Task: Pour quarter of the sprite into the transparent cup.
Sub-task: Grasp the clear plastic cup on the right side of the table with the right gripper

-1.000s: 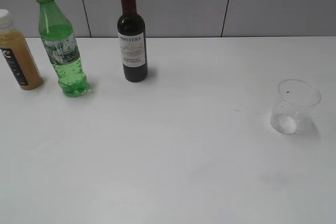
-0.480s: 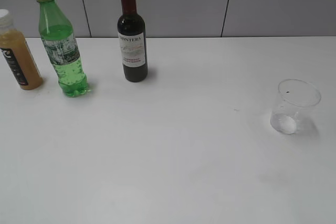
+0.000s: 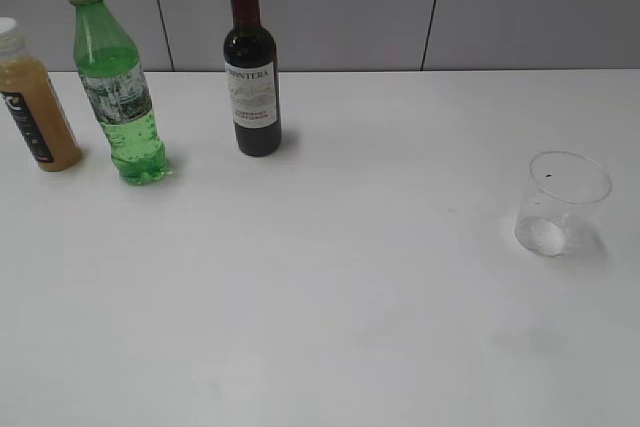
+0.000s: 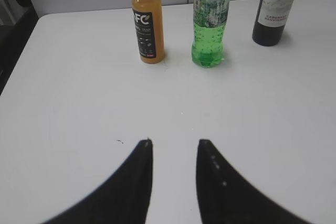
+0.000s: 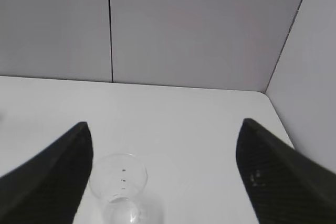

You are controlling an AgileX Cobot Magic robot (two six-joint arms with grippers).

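Left gripper (image 4: 174, 142): my dark curved fingers slightly parted, empty, above the white table (image 3: 330, 277). Right gripper (image 5: 163, 129): spread wide, empty, clear tapered cup (image 5: 117, 181) near its left finger. Sprite (image 3: 118, 87): green translucent plastic, upright far left, between juice bottle (image 3: 32, 97) and wine bottle (image 3: 251, 65).
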